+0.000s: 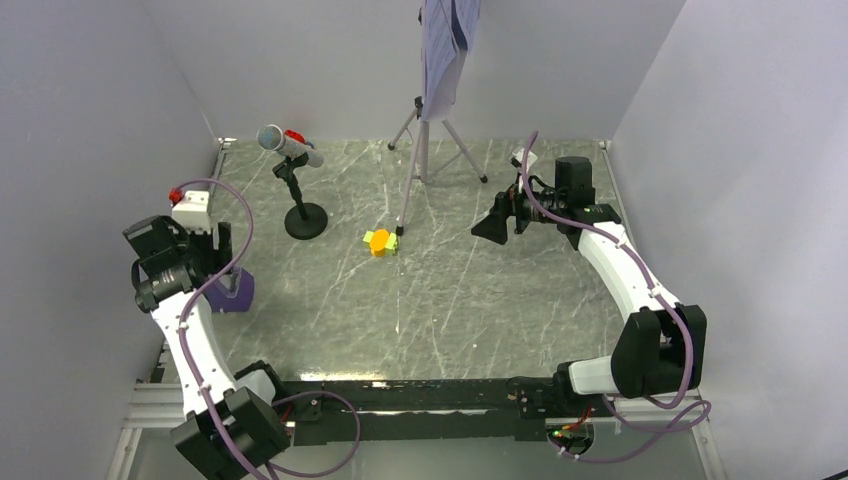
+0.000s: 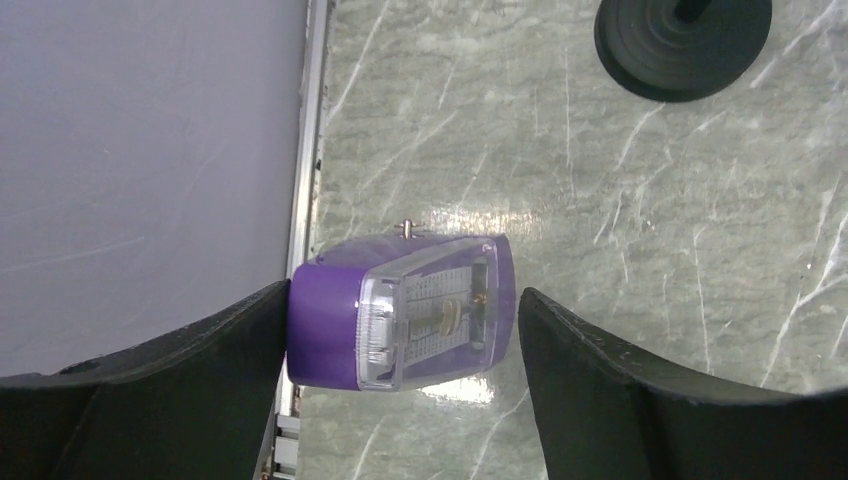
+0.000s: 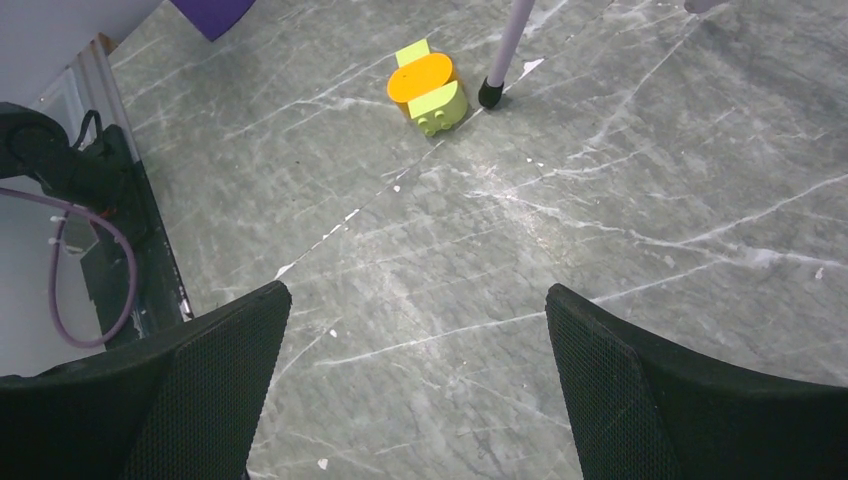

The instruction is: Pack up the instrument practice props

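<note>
Two pincers, both spread: your left gripper (image 2: 404, 305) straddles the purple metronome (image 2: 330, 325) lying at the table's (image 1: 500, 320) left edge, unclamped. Rightward come the microphone (image 1: 288, 145), the orange-and-green block (image 3: 428, 90) beside a music stand (image 1: 425, 140) leg, then your empty right gripper (image 3: 415, 300).

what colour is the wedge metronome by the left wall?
The wedge-shaped plastic metronome is purple with a clear front window; left wrist view shows it best.

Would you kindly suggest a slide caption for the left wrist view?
Left arm's black fingers straddle a clear-fronted purple wedge metronome lying on the grey-green marbled table.
</note>
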Robot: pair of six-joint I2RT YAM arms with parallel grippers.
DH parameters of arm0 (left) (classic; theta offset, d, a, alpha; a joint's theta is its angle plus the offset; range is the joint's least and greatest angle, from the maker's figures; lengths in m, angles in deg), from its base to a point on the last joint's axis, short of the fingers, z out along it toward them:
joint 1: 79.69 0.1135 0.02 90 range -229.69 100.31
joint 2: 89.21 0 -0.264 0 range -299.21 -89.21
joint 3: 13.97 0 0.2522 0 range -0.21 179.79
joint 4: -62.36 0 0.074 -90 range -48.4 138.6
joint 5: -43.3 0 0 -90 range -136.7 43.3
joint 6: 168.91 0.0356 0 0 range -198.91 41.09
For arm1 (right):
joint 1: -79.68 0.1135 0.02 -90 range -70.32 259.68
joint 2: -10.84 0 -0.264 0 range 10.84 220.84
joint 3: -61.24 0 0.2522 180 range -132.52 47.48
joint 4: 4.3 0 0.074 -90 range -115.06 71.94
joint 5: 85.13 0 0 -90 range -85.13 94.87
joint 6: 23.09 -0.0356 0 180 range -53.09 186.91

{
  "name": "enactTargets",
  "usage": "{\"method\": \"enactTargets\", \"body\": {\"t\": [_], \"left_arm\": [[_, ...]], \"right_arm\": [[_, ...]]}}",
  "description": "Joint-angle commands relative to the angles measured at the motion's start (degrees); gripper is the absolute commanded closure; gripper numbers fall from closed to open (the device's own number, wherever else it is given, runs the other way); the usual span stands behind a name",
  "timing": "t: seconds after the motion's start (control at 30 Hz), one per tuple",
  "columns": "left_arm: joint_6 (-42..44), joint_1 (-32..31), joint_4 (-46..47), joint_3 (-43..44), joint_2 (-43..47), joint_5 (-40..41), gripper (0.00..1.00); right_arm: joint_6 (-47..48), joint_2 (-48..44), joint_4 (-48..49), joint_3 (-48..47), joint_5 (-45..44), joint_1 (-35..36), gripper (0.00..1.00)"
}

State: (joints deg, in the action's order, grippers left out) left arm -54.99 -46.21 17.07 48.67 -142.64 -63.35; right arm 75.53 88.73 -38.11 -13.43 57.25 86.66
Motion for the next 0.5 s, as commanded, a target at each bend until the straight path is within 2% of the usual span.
{"method": "enactTargets", "body": {"t": [0.0, 0.07, 0.17, 0.27, 0.33, 0.4, 0.47], "left_arm": [[0.2, 0.1, 1.6, 4.5, 2.4, -1.9, 0.13], [1.0, 0.2, 0.7, 6.2, 3.6, -5.0, 0.12], [2.7, 0.1, 1.0, 7.7, 6.8, -13.6, 0.11], [1.7, 0.0, 2.5, 7.3, 8.5, -26.4, 0.08], [-0.8, -0.8, 4.1, 6.6, 8.9, -35.1, 0.09], [-4.7, -3.3, 7.5, 5.8, 9.5, -36.7, 0.10], [-5.7, -7.5, 9.5, 5.5, 10.1, -36.2, 0.10]], "right_arm": [[1.3, -0.6, 0.7, -1.6, 2.0, -0.2, 0.00], [2.1, -0.7, 0.9, -1.3, 1.4, -0.2, 0.00], [3.6, -0.4, 2.3, -1.7, -0.7, -0.2, 0.00], [6.8, 0.2, 2.9, -3.4, -1.4, -0.2, 0.00], [8.4, 0.1, 7.4, -3.1, -2.6, 0.0, 0.00], [8.6, 1.9, 10.2, -3.6, -6.0, 0.3, 0.00], [10.2, 6.0, 8.2, -7.7, -7.0, 0.3, 0.00]]}}
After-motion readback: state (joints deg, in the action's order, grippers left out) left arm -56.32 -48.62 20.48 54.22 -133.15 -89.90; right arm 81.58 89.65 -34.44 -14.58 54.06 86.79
